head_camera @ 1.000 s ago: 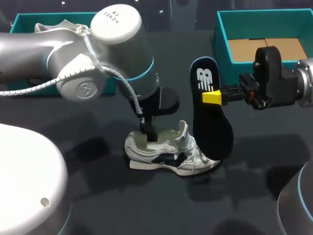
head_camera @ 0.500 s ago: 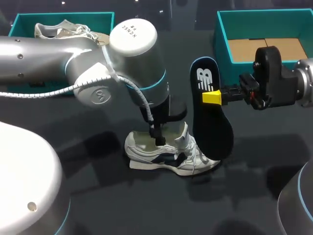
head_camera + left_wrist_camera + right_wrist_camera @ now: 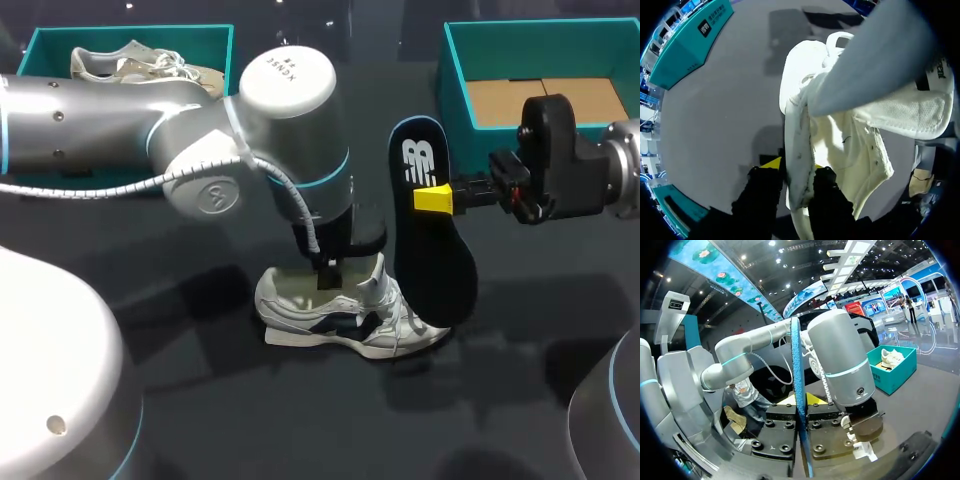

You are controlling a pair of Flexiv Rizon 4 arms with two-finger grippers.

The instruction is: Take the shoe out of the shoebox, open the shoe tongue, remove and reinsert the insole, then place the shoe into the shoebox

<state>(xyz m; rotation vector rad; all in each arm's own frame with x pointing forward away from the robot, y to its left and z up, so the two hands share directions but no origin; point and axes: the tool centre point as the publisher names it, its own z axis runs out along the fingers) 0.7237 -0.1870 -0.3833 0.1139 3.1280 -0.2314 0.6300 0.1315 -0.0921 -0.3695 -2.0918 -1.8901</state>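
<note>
Dark table (image 3: 230,420) under white shoe (image 3: 345,330)

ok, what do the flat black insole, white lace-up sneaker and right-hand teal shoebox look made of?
Flat black insole: likely foam under matte fabric; thin, and blue edge-on in the right wrist view. White lace-up sneaker: textile mesh, probably; weave shows on the tongue in the left wrist view. Right-hand teal shoebox: cardboard, matte; raw brown flaps inside.

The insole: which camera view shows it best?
The head view: the insole hangs upright, its whole face visible, in the right gripper. The right wrist view shows only its thin edge between the fingers; the left wrist view shows clearly only the shoe.
</note>
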